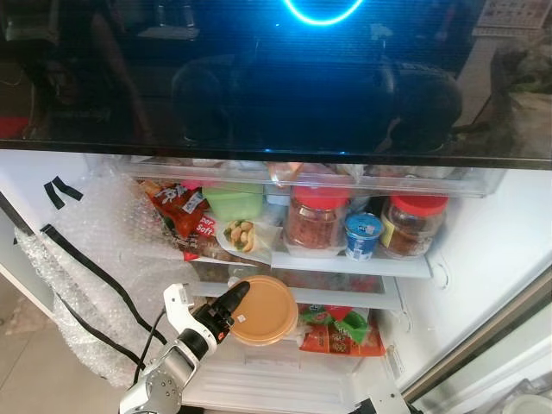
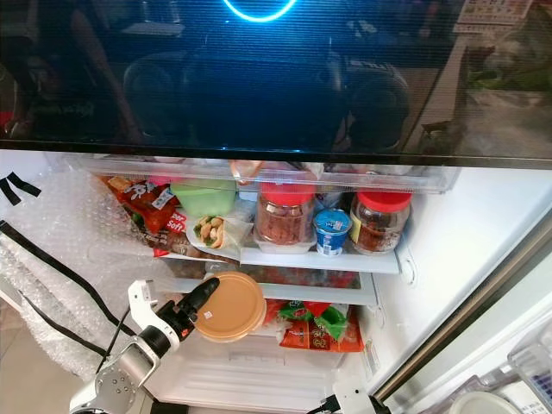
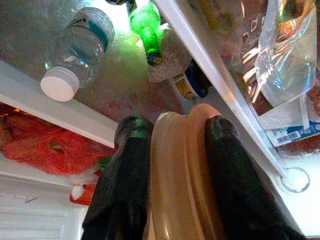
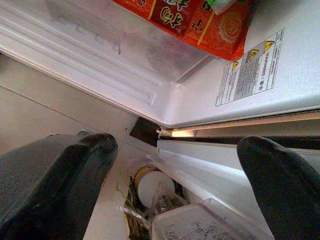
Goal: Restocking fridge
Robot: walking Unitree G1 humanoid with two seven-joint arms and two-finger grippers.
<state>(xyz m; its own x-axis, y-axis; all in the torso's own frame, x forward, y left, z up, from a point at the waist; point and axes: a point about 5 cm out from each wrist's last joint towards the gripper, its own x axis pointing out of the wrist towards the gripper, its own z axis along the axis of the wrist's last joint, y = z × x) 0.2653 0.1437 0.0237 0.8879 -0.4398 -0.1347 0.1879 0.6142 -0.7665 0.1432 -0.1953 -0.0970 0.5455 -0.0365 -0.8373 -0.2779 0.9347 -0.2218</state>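
My left gripper is shut on a round tan lidded container, holding it on edge at the front of the fridge's lower shelf. In the left wrist view the black fingers clamp the container on both sides, just under the white shelf edge. My right gripper is open and empty, low by the fridge's bottom corner, above the floor.
The upper shelf holds two red-lidded jars, a blue cup, a green tub and red snack bags. Orange packets lie beside the container. Bubble wrap hangs at left. A water bottle and a green bottle lie deeper inside.
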